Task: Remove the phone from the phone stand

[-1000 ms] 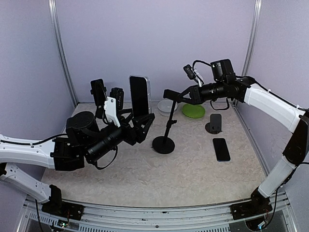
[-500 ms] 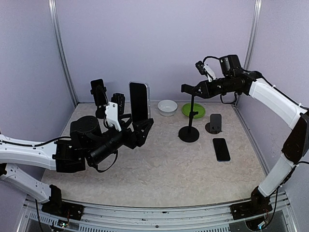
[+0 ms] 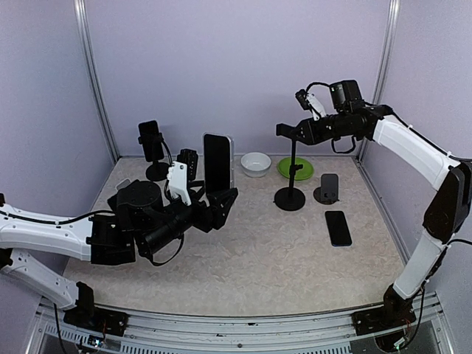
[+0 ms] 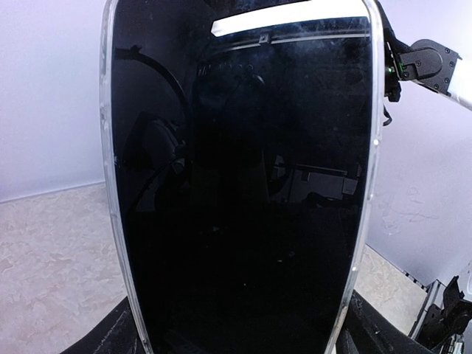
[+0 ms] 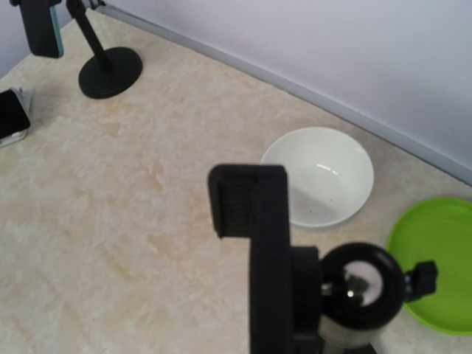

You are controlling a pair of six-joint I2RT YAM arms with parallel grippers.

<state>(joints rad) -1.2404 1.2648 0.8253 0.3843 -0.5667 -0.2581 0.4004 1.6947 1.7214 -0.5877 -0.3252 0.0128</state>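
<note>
Top external: left claw (image 3: 218, 194) grasps phone (image 3: 217, 158) upright, apart from phone stand (image 3: 293, 169); right claw (image 3: 301, 132) clenched on stand's top; base on bench (image 3: 265, 258).

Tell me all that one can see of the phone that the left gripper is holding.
The black smartphone is slim and rectangular, with rounded corners, a glossy dark glass screen that mirrors the surroundings, and a pale, clear-looking rim like a case. It is upright, lifted above the table, its screen facing the left wrist camera. Only the left gripper touches it, clamping its lower end. It is well apart from the black phone stand to its right.
</note>
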